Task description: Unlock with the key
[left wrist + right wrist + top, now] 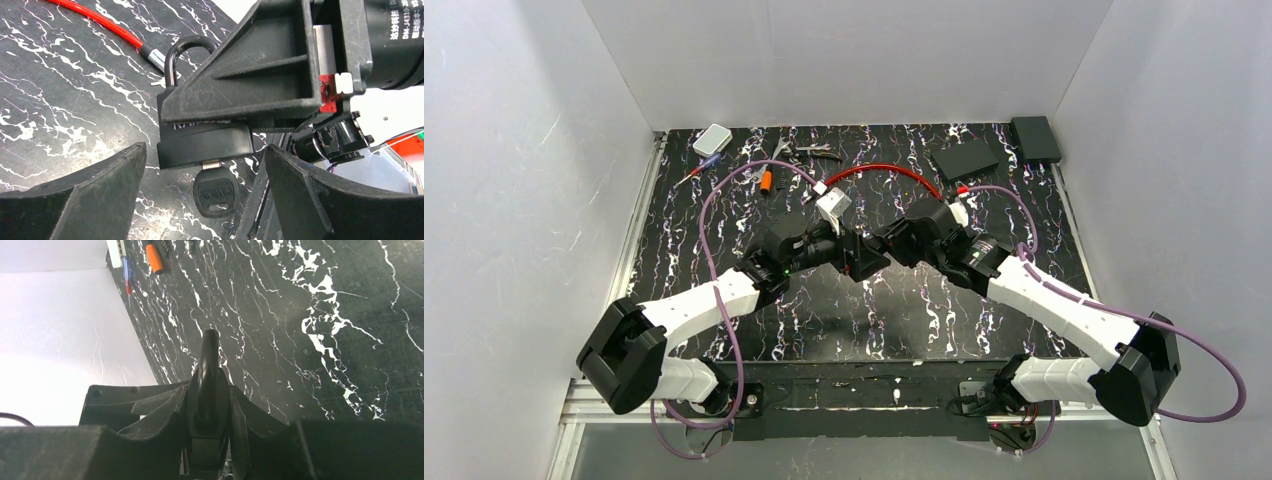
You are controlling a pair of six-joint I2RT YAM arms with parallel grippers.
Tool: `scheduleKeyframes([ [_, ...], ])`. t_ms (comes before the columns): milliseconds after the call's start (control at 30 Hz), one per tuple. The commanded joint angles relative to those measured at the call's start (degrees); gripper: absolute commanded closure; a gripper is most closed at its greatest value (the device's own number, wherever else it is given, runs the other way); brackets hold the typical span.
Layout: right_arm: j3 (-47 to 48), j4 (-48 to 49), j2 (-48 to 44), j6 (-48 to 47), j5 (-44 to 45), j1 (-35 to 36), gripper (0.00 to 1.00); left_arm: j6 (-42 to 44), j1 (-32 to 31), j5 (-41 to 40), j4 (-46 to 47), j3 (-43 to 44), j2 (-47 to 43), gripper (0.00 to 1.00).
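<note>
A black padlock (202, 142) with a black shackle (187, 50) is held off the table, clamped between my right gripper's fingers (250, 420). The right wrist view shows the padlock (207, 430) edge-on with its shackle (208, 370) pointing away. A black-headed key (215, 192) sits in the keyhole at the padlock's bottom. My left gripper (205, 195) is open, its fingers either side of the key and apart from it. In the top view both grippers meet at the table's middle, left gripper (856, 258) facing right gripper (879, 250).
A red cable (894, 172) loops at the back middle, beside a white block (833, 205). Orange tools (767, 180), a white box (712, 139), scissors (809, 150) and two black boxes (964, 158) lie along the back edge. White walls enclose the table.
</note>
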Motion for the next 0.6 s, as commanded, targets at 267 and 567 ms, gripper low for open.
scheduleKeyframes([
  [267, 1.24, 10.71, -0.35, -7.07, -3.88, 2.11, 0.99, 1.32, 0.06, -0.72, 1.43, 1.86, -0.39, 0.48],
  [567, -0.52, 11.71, -3.27, -8.62, -0.18, 2.2, 0.5, 3.28, 0.06, -1.08, 1.42, 1.59, -0.7, 1.0],
])
